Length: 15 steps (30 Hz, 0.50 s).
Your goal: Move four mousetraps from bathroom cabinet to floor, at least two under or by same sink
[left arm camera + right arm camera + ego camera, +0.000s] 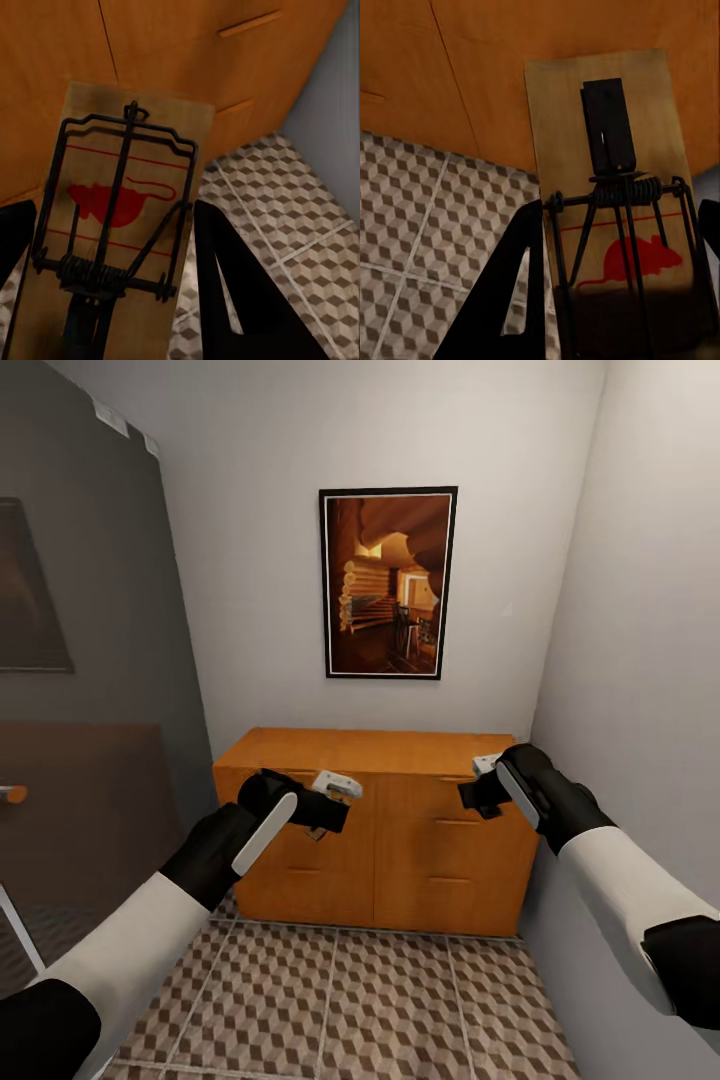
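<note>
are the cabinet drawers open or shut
Shut: the cabinet front panels sit flush, with no gap or pulled-out drawer in the head view.

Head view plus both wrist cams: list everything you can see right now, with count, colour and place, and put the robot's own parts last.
Flat wooden mousetraps with black wire and a red mouse print: 2, tan; one between the left claw's fingers, one between the right claw's fingers.
Low wooden cabinet with bar handles: 1, orange-brown; against the far wall, straight ahead.
Cube-pattern tiled floor: brown, beige, white; in front of the cabinet.
Framed picture: 1, black frame, orange-brown interior scene; on the wall above the cabinet.
Dark grey panel: 1; along the left side.
Left claw: 1, black; in front of the cabinet's left half.
Right claw: 1, black; by the cabinet's upper right.
</note>
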{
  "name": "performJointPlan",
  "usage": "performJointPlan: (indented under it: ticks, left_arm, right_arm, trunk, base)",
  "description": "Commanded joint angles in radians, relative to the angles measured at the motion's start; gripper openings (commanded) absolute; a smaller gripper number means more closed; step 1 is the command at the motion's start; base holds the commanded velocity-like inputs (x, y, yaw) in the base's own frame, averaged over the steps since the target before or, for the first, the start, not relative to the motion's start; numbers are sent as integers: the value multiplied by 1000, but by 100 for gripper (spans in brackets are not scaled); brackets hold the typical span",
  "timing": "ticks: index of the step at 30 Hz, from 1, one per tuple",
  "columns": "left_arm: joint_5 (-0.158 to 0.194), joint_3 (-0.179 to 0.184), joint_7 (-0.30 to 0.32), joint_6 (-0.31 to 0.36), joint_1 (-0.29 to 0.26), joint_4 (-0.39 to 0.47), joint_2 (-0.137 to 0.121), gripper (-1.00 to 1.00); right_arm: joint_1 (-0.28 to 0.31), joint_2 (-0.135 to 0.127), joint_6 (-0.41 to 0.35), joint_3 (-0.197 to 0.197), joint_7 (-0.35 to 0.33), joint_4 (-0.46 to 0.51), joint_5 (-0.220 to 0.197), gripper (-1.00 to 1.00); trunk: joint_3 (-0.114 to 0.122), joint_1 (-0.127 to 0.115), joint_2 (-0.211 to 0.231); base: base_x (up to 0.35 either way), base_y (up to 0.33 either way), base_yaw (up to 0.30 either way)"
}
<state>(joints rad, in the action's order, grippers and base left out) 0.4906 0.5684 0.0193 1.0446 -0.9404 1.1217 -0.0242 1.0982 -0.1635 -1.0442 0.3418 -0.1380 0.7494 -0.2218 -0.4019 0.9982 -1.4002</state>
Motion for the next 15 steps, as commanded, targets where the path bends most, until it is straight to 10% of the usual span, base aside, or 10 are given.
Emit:
performJointPlan:
  ticks: [1,15]
  left_arm:
    - [-8,8,2,3,5,-5,0,-100]
    - [-7,30,1,-7,84,-24,-1,-100]
  right_arm:
    - [-5,-1,-3,4,0,-5,-7,-100]
    - [-84,0,-3,5,-1,-29,-20,-100]
  trunk:
    - [-1,0,-1]
    - [-1,0,-1]
  base:
    - [0,0,0]
    - [-9,0,0]
